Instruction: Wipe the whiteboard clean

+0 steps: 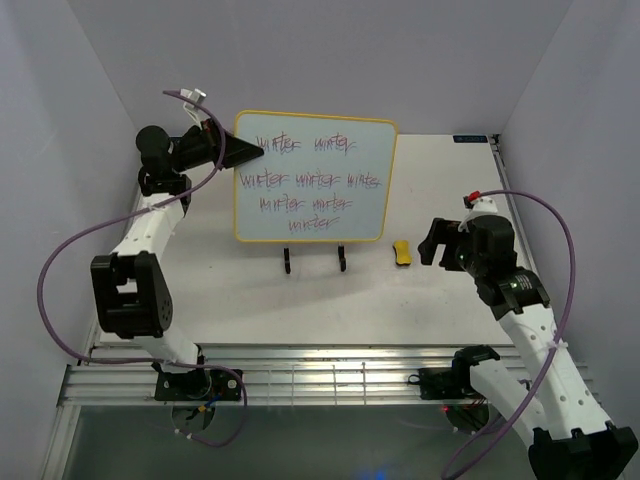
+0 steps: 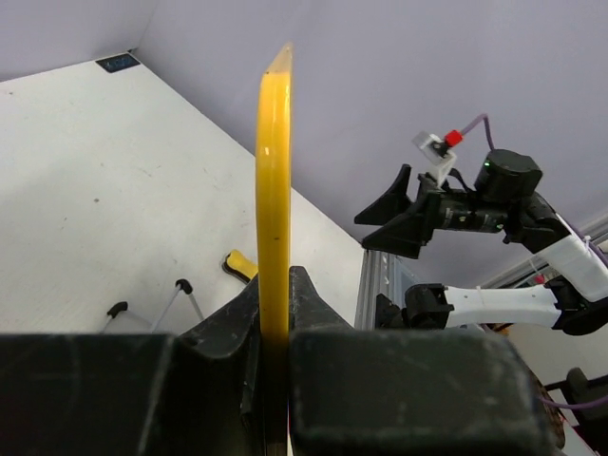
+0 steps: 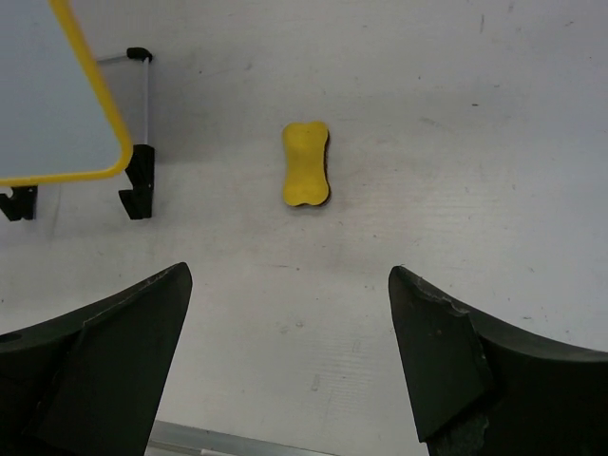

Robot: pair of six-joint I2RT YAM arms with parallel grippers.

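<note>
left gripper [image 1: 254,152] clamps the whiteboard [image 1: 315,185] edge; yellow eraser [image 1: 402,251] lies nearby.

The whiteboard [image 1: 315,180] is held upright, centre and slightly far, above its black wire stand. It is yellow-framed and covered in purple-red scribbled words.

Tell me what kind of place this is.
Likely a robot test booth: left arm and right arm bolted to a white table, plain pale walls close around, a whiteboard and yellow eraser set out.

We see a yellow eraser [image 3: 305,163] flat on the white table [image 3: 475,142], ahead of the right gripper [image 3: 290,274], between its jaws
</note>
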